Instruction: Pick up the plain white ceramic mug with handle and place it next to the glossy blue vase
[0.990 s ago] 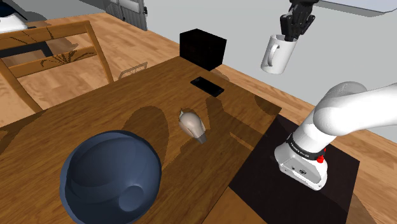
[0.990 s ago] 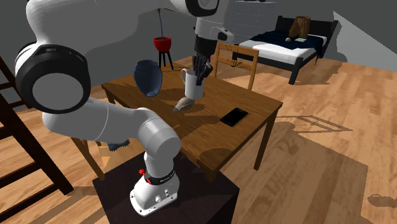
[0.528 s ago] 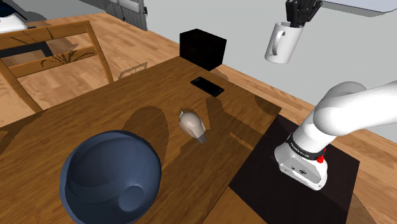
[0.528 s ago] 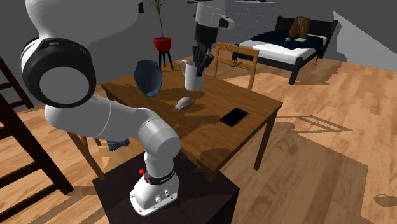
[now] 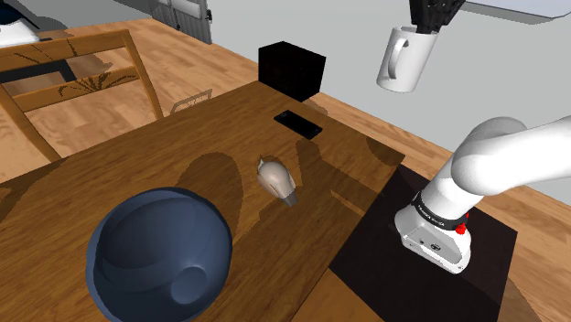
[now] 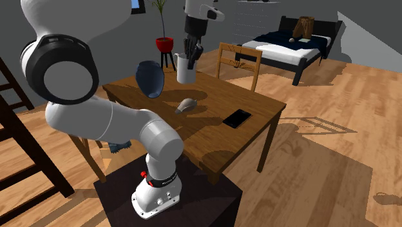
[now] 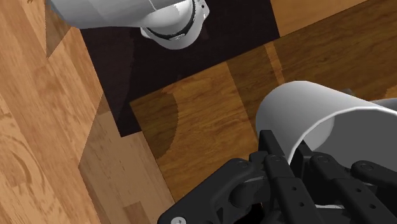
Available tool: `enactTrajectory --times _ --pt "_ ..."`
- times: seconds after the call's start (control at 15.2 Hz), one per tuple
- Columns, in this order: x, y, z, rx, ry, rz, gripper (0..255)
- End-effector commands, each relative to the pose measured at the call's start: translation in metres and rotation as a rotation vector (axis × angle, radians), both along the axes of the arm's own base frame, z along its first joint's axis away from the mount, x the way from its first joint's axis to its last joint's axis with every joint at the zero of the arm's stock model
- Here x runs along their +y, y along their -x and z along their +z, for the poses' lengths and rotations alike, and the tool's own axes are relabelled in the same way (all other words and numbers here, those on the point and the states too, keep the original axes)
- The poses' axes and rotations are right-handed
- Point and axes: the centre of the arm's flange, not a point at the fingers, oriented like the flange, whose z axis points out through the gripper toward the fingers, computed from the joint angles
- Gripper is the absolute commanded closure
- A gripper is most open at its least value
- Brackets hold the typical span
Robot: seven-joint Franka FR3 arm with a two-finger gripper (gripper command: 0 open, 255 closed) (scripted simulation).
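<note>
One broad wooden table (image 5: 183, 137) spreads under everything, and on it sits the dark blue vase (image 5: 157, 253), bulbous and glossy, at the end nearest the shoulder camera. Up in the air above the table hangs the white mug (image 5: 404, 59), handle toward the shoulder view's left, not yet beside that vase. The black gripper (image 5: 428, 23) has it pinched at the rim, one finger inside the wall, one outside. It's stiff, smooth and breakable, I'd say. A rim hold on a slick wall could let it swing, so steady carrying and a soft set-down seem wise.
</note>
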Motion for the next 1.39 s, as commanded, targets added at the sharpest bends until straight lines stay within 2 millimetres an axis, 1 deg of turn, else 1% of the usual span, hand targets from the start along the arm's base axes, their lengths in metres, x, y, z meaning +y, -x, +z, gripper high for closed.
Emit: enactTrajectory --times 0.0,1.32 --pt "0.024 0.006 0.001 0.0 -0.001 -0.001 255" --pt "0.283 0.055 0.002 0.0 -0.001 -0.001 255"
